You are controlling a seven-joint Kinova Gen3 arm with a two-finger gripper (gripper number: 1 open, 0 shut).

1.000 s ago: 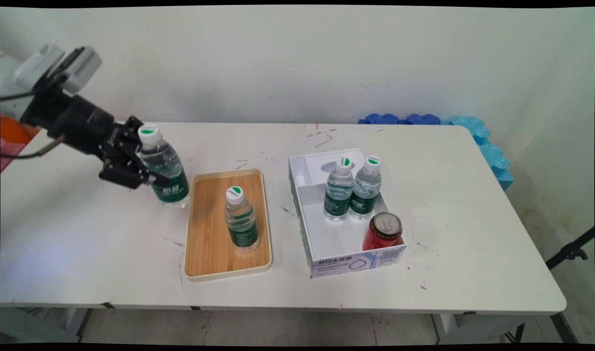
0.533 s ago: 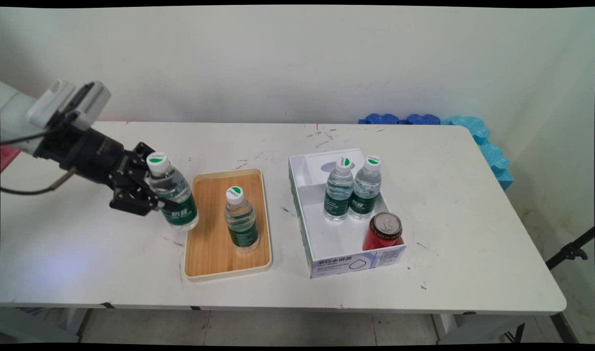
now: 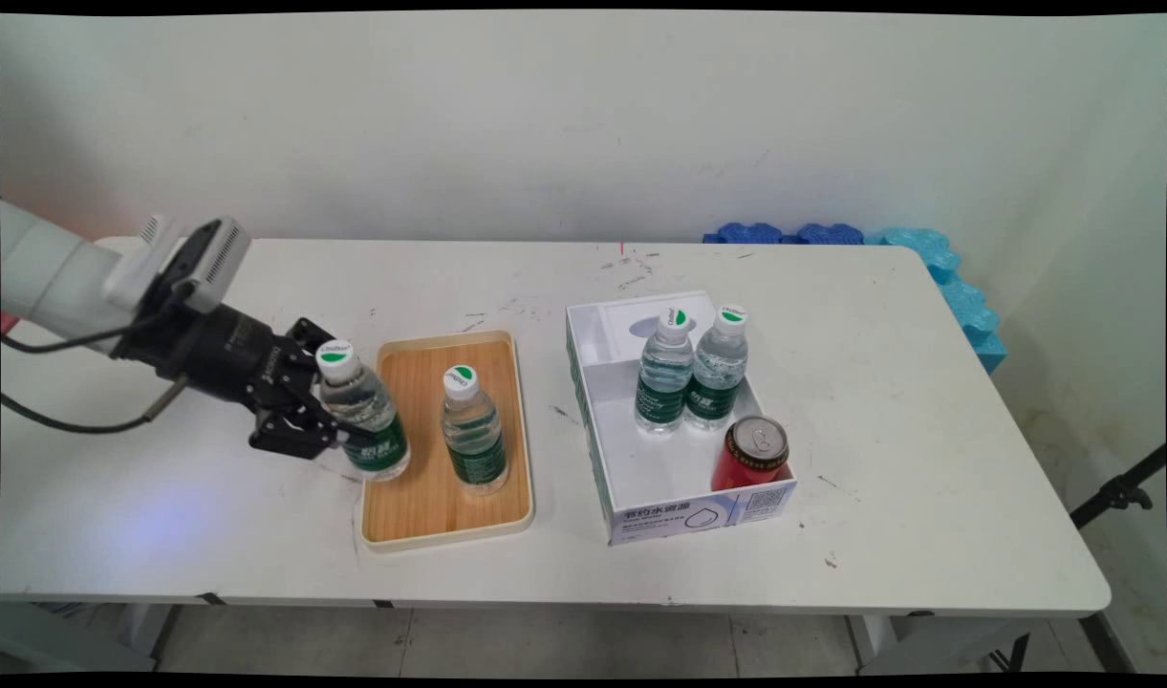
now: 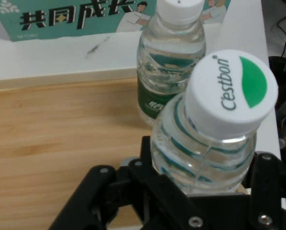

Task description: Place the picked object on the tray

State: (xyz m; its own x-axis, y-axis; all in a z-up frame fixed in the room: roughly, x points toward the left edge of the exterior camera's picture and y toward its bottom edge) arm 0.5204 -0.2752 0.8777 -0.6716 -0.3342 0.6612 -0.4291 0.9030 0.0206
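a: where is the held bottle (image 3: 363, 413) now?

b: it is a small water bottle with a white cap and a green label, and it leans with its top to the left. it is over the left edge of the wooden tray (image 3: 421, 497). if its bottom touches the tray, i cannot tell.

a: and the gripper (image 3: 327, 432)?

b: it comes from the left, low over the table (image 3: 927, 401). its two black fingers are closed around the body of this bottle, one on each side. in the hand view the held bottle (image 4: 214, 139) fills the space between the fingers (image 4: 265, 191), and the word "cestbon" is on its cap.

a: what is near it?

b: a second bottle (image 3: 471, 431) of the same kind stands upright on the tray, just to the right of the held one. in the hand view the second bottle (image 4: 169, 62) is just behind the held one.

a: and further right?

b: a white cardboard box (image 3: 679, 511) is on the table, apart from the tray. inside it two more water bottles (image 3: 688, 368) stand side by side and touch each other. a red can (image 3: 753, 453) stands in the near right corner of the box. at the far right corner of the table there are blue foam pieces (image 3: 937, 268) by the wall.
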